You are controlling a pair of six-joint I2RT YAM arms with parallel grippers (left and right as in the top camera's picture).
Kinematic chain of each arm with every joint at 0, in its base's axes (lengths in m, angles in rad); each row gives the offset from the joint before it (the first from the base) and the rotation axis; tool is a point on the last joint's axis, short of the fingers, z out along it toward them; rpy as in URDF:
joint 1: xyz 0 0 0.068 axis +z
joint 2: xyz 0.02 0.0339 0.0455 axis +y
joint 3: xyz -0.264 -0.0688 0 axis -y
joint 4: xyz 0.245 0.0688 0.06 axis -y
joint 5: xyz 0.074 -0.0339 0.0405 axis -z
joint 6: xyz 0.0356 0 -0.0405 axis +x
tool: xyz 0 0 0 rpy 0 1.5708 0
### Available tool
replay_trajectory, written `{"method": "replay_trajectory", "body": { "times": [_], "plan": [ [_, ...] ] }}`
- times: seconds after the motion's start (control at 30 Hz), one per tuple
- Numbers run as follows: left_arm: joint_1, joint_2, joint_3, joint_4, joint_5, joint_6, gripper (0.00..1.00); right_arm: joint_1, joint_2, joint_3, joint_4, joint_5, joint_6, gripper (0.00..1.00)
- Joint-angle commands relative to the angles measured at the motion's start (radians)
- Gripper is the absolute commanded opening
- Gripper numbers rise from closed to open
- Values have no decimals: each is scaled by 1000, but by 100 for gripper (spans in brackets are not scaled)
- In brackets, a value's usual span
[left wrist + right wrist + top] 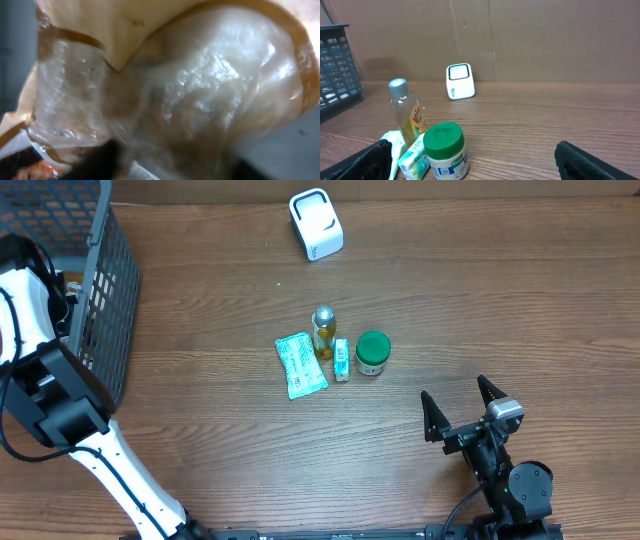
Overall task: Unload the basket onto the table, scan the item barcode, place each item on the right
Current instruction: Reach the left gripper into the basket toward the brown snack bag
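Note:
A package of tan paper with a crinkled clear plastic window (200,90) fills the left wrist view, very close and blurred. My left gripper (170,167) is right against it, a dark finger (100,160) showing at the bottom left; the blur hides whether the jaws hold it. In the overhead view the left arm (40,310) reaches into the black basket (105,275), which hides its gripper. The white scanner (316,224) (460,81) stands at the back. My right gripper (462,408) (472,152) rests open and empty near the front right. Part of a barcode is visible at the bottom edge of the left wrist view.
Mid-table stand an oil bottle (323,330), a green-lidded jar (372,352), a small box (342,360) and a teal packet (300,364). The jar (444,152) sits just ahead of the right gripper. A cardboard wall closes the back.

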Motion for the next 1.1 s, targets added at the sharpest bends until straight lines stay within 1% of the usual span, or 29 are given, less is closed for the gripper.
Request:
{"method": "replay_trajectory", "body": {
  "times": [0.0,0.17,0.2,0.37,0.43,0.5,0.73,0.9,1.07],
  "plan": [
    [9,59,-9,-18,39,-4,28,5,-8,-10,3,7,-5,100],
    [8,43,6,-23,61,-51,5,5,-8,-10,3,7,-5,100],
    [8,33,14,-25,80,-59,4,5,-8,-10,3,7,-5,100],
    [8,-54,108,-48,181,-168,4,5,-8,-10,3,7,-4,100],
    [10,-105,153,-56,220,-227,4,5,-8,-10,3,7,-5,100],
    [11,-163,184,-58,252,-261,4,5,-8,-10,3,7,-5,100],
    [10,-377,206,-42,257,-381,4,5,-8,-10,3,7,-4,100],
    [10,-496,206,-44,274,-405,4,5,-8,-10,3,7,-5,100],
    [-3,-589,206,-63,439,-405,4,5,-8,-10,3,7,-4,100]
  ]
}}
